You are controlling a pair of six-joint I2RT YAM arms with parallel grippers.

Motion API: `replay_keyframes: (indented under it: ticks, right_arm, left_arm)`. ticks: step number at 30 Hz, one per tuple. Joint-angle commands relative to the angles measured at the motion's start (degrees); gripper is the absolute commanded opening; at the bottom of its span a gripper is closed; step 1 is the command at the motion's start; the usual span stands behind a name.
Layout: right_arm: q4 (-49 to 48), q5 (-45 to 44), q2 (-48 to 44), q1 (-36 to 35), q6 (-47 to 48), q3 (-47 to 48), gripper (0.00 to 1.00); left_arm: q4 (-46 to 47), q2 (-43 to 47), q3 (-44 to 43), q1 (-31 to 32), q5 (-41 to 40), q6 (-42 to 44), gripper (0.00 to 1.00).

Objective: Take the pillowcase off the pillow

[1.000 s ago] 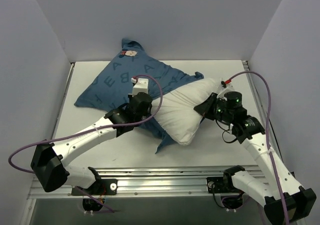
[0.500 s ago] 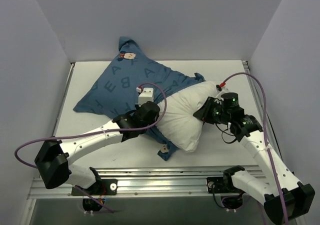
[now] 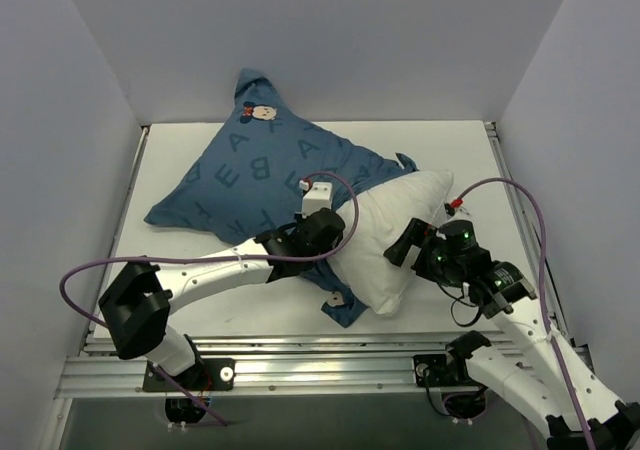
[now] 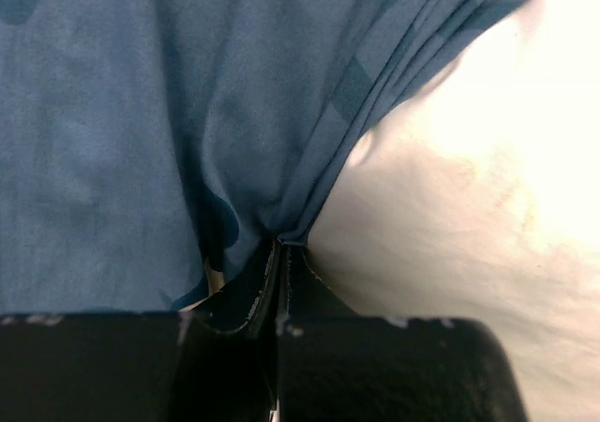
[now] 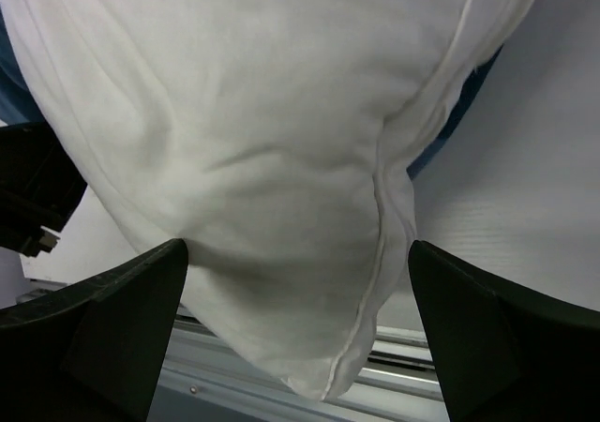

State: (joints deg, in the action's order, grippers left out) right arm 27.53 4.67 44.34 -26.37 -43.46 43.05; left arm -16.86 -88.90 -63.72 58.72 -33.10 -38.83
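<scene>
My left gripper (image 4: 279, 253) is pinched tight on a fold of the pillowcase (image 3: 255, 165), right at the seam where blue cloth meets the pillow (image 3: 385, 245). My right gripper (image 5: 297, 246) stands wide apart, with nothing held; the pillow's near corner bulges between its fingers but I can't tell whether they touch it.

Seen from above, the bare part of the pillow lies on the table (image 3: 460, 140) with its long axis running from about 1 o'clock down to 7 o'clock. The case spreads away from it toward 10 and 11 o'clock, one corner propped against the back wall. Blue cloth still peeks out at the pillow's 12 o'clock end and under its 7 o'clock corner, so I judge the pillow is only partly out.

My right arm is nearer the free side: the pillow sits at roughly 10 o'clock from that gripper. I reckon it should close there while my left draws the cloth toward 10 o'clock.
</scene>
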Motion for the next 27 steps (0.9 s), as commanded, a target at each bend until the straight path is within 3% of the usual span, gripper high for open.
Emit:
replay_keyframes:
  ticks: [1,7,11,16,19,23,27]
  right_arm:
    - [2.80,1.63,-4.16,-0.61,-5.05,-3.57,1.00]
    - [-2.65,8.51,-4.96,-2.45,-6.90,-9.03,1.00]
    - [-6.60,7.12,-2.25,-4.48,-7.42,-10.79,1.00]
    - [-18.63,5.35,2.06,-5.80,-8.74,-15.18,0.99]
    - [-26.54,7.63,6.71,-6.15,-8.57,-14.66,0.79]
    - [-28.16,7.73,13.65,-7.29,-4.63,-5.12,0.00]
    - [-24.81,4.92,15.78,-7.20,-0.94,7.09,0.00]
  left_arm:
    - [1.22,-2.94,-2.71,1.05,4.54,-1.43,0.02]
    - [1.48,-4.79,-4.92,1.05,4.27,-1.60,0.02]
    - [1.39,-5.05,-5.27,1.05,4.27,-1.69,0.02]
    - [1.39,-4.18,-4.13,1.05,4.80,-1.95,0.02]
    - [1.13,-3.21,-2.46,1.05,4.71,-2.48,0.02]
    - [0.34,-2.15,-0.62,0.96,3.67,-3.01,0.02]
    - [-3.16,-0.14,0.62,0.96,1.56,-2.92,0.02]
